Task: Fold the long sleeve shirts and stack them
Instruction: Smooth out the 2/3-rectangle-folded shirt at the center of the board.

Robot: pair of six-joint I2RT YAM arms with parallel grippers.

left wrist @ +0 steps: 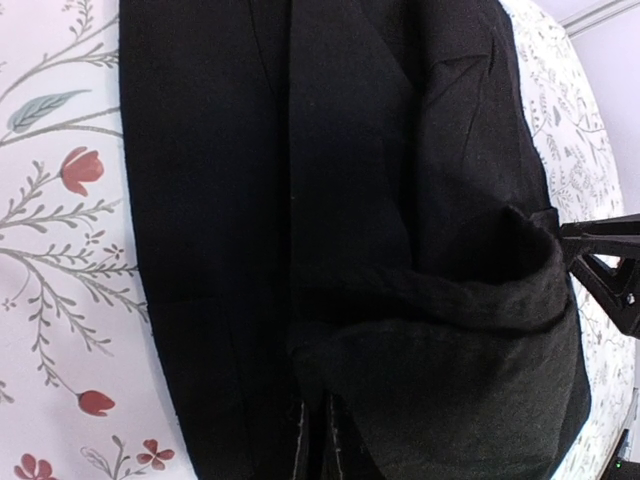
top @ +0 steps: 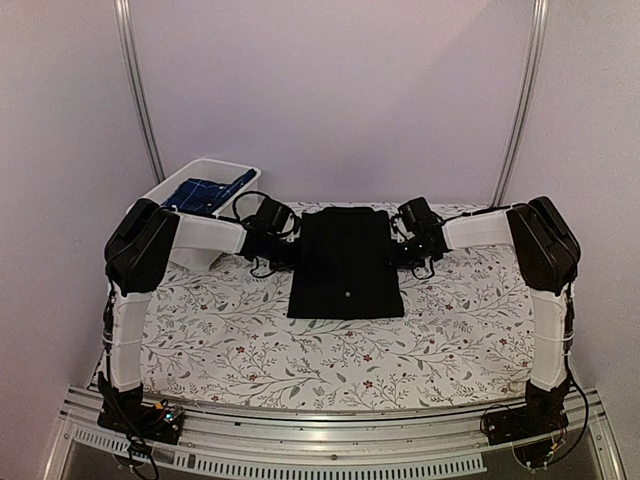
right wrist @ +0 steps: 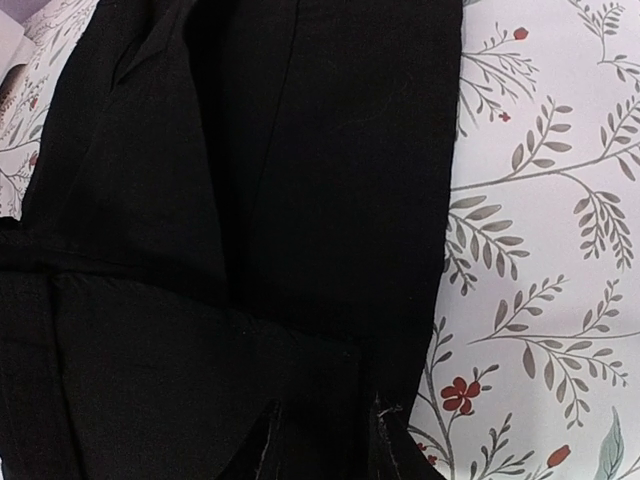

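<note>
Okay, left tool (top: 289, 236) (left wrist: 318, 446): fingers nearly together at the bottom of its wrist view, pinching a bunched fold of the black shirt (top: 345, 265) (left wrist: 220, 200) (right wrist: 250, 150). Right tool (top: 404, 238) (right wrist: 325, 440): fingers straddle the shirt's edge with cloth between them, gap wider, cannot tell if it grips. The two tools sit at opposite side edges of the shirt. The shirt lies between them as a flat folded rectangle on the floral bench (top: 300, 350). Beyond the left tool and further left, the blue plaid shirt (top: 208, 192) lies inside a white tub (top: 225, 163) at the bench's far corner.
</note>
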